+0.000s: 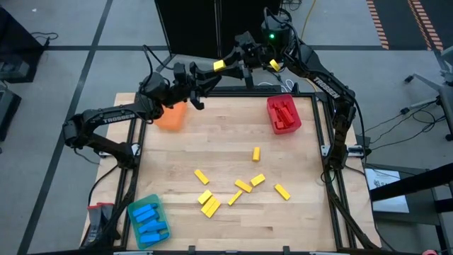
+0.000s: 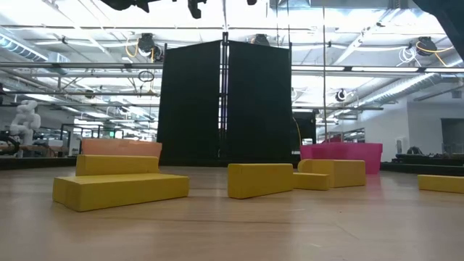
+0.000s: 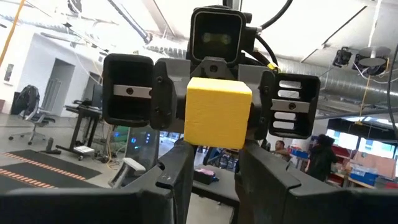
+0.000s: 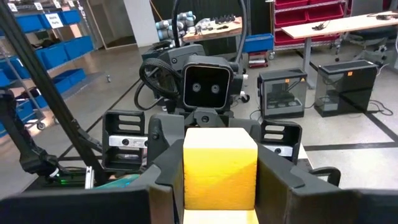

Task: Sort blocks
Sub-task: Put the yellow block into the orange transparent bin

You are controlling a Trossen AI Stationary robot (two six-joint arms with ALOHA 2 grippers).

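From above, you are seeing both arms raised past the far edge of the table (image 1: 226, 142), meeting nose to nose. A yellow block (image 1: 219, 65) is sitting between the left gripper (image 1: 209, 74) and the right gripper (image 1: 228, 62), so each gripper is reaching it from an opposite end. Under the left arm the orange tray (image 1: 171, 117) is standing at the far left of the table; the red tray (image 1: 284, 114) with red blocks (image 1: 285, 112) is at the far right, and the green tray (image 1: 139, 210) with blue blocks (image 1: 150, 219) is at the near left corner. Loose yellow blocks (image 1: 243, 185) are lying scattered across the near middle, well apart from both grippers.

From table height, you are looking at those yellow blocks close up, with the orange tray and red tray behind them; only dark bits of the arms are showing along the top edge.

Through the left wrist camera, the left gripper's fingers (image 3: 180, 168) are standing part open, not yet gripping the yellow block, which is just beyond their tips, while the right gripper is facing you directly behind it.

Through the right wrist camera, the right gripper's fingers (image 4: 280, 180) are closing snugly on the same block from its other end, with the left gripper facing back just beyond.
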